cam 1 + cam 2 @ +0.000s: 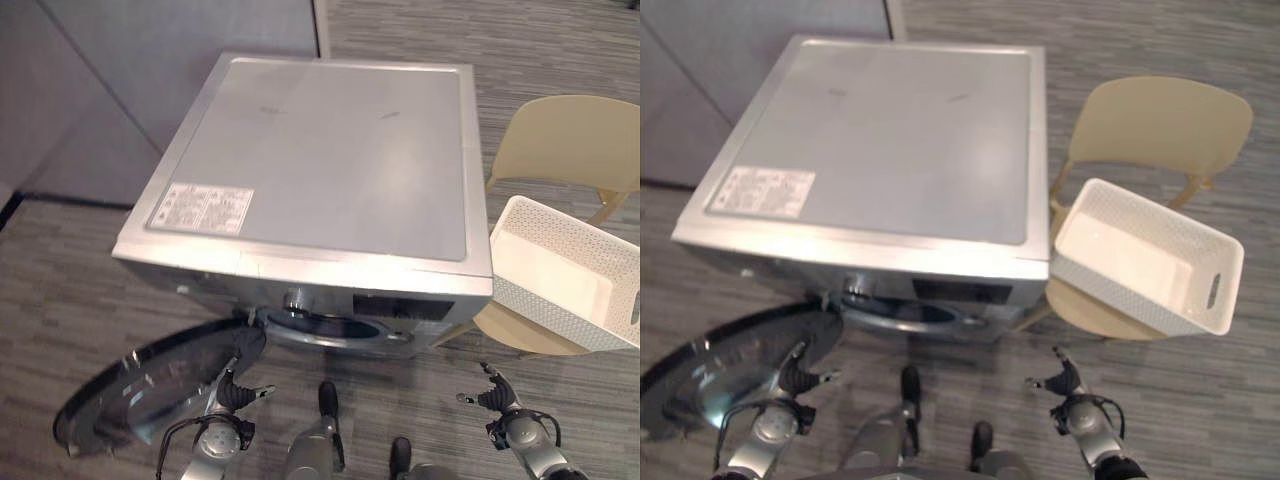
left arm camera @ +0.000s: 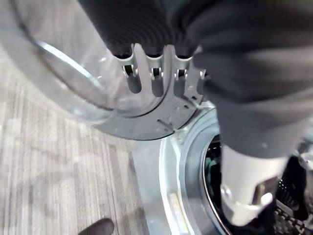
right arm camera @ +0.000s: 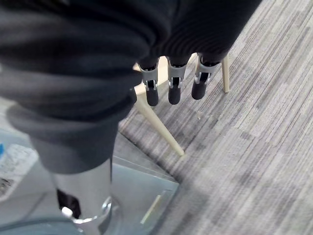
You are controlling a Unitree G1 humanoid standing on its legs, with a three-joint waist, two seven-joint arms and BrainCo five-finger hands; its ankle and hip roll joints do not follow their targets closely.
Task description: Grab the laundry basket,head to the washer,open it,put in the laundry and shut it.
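Door [image 1: 150,385] of the washer [image 1: 320,180] hangs wide open, swung out to the washer's left, and your left hand [image 1: 238,392] sits just beside its rim with fingers [image 2: 156,81] relaxed and holding nothing. That arm is the nearer one for the closing push; your right hand [image 1: 1065,385] hovers in front of the washer's right corner, fingers [image 3: 173,85] loose and empty too. Look at the white laundry basket [image 1: 1145,255]: it rests on the beige chair [image 1: 1160,125] just right of the washer, long axis running away from the washer, and looks empty. Inside the drum opening [image 2: 254,196] something dark shows, though you cannot tell what. Loading looks done; shutting the door seems next.
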